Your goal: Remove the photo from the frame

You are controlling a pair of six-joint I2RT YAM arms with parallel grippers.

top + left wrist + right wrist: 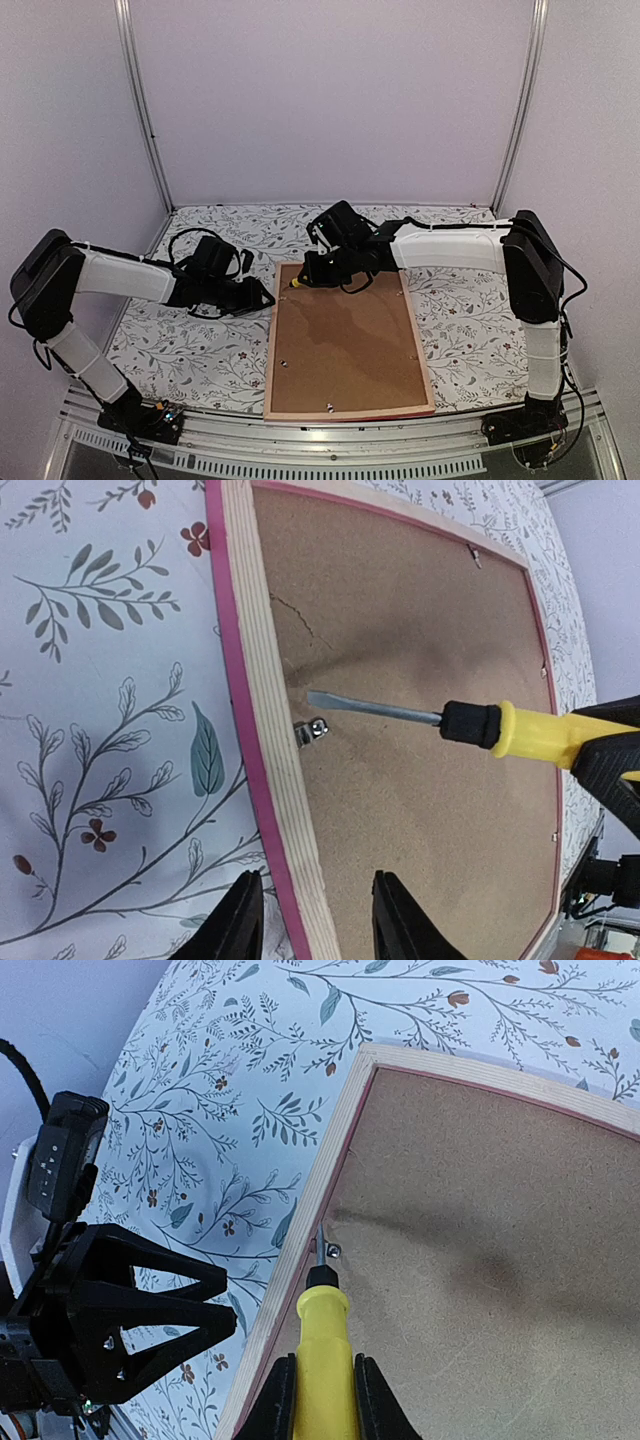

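Left gripper [263, 298] is hovering at the left rail of the frame [270, 360]. Its jaws are standing partly apart and holding nothing. In the left wrist view one finger [238, 922] is sitting over the floral table cover [100, 680] and the other over the brown backing board [420, 810], so the pale wood rail [265, 710] is running between them. Whether either finger is touching the rail I cannot tell.

Moving right, the frame is lying back-up on the table cover [190, 340] between the two arms, its near end at the table's near edge. Its pink border is showing along the outer edge, and the backing board [345, 340] is filling it (the photo is not showing from this side).

A small metal tab [310, 730] is sitting on the inner side of the left rail, near the far left corner.

Further right, the right gripper [318, 272] is reaching in over that corner. Its jaws are closed on the yellow handle of a screwdriver [297, 283]. In the right wrist view the gripper [323, 1400] is clamping the handle [322, 1340] on both sides. The flat blade [370, 708] is pointing at the rail, its tip right beside the tab [332, 1251].
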